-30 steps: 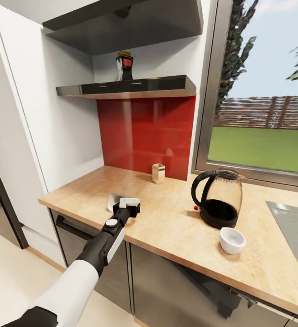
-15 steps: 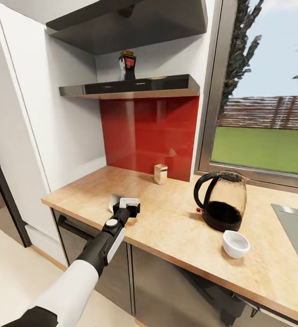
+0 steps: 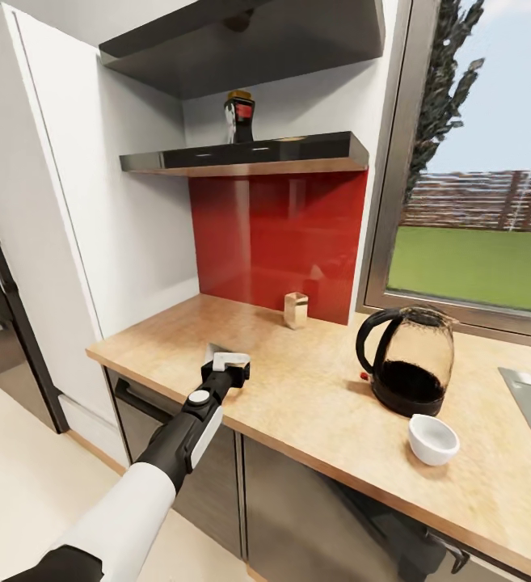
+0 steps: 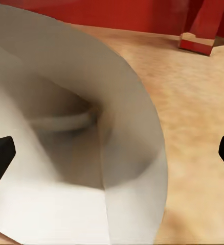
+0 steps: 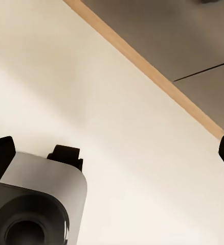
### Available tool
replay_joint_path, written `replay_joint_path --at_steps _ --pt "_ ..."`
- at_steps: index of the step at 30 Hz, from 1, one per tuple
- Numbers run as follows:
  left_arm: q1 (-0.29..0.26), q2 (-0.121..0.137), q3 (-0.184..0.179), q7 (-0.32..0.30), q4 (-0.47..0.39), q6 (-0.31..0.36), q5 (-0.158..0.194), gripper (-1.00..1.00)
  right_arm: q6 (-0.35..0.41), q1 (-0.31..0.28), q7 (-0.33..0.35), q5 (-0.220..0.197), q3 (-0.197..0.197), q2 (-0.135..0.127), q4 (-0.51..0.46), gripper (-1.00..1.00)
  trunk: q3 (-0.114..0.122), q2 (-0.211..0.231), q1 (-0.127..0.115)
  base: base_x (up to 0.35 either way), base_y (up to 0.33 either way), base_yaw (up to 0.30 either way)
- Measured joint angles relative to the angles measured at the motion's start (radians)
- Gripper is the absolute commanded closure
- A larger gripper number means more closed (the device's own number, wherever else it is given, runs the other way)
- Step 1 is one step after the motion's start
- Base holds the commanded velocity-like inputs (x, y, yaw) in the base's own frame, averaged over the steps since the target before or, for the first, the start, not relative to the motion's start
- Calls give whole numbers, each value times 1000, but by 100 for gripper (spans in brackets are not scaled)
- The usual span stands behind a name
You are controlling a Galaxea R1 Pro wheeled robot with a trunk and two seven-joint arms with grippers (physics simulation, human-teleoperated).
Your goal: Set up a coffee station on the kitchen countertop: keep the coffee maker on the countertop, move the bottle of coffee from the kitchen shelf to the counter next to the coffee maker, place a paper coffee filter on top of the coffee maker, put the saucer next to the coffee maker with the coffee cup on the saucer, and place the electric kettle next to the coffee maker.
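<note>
From the lower left of the head view the left arm reaches up and forward, white upper section then black forearm, ending at the left gripper (image 3: 226, 361) just over the front edge of the countertop (image 3: 313, 404) left of centre. In the left wrist view its 2 dark fingertips (image 4: 0, 155) sit at opposite frame edges, spread wide, with the paper coffee filter (image 4: 76, 138) between them, a white cone with its open mouth facing the camera; whether the fingers touch it cannot be told. In the head view the filter (image 3: 215, 352) shows as a white sliver just beyond the gripper.

At upper centre, the bottle of coffee (image 3: 239, 118) stands upright on the dark shelf (image 3: 249, 153). Below, a small beige box (image 3: 296, 309) sits against the red backsplash (image 3: 277, 234). Right of centre the electric kettle (image 3: 409, 361) stands on the countertop, with a white bowl-shaped coffee cup (image 3: 433, 439) near it toward the front edge.

The right gripper's fingertips (image 5: 1, 153) are spread wide over pale floor (image 5: 117, 117).
</note>
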Motion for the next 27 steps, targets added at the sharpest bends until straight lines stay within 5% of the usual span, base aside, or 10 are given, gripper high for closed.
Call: replay_joint_path --at_steps 27 --pt "0 0 1 0 2 -6 0 -100 0 0 0 0 0 0 0 -100 0 0 0 41 -61 0"
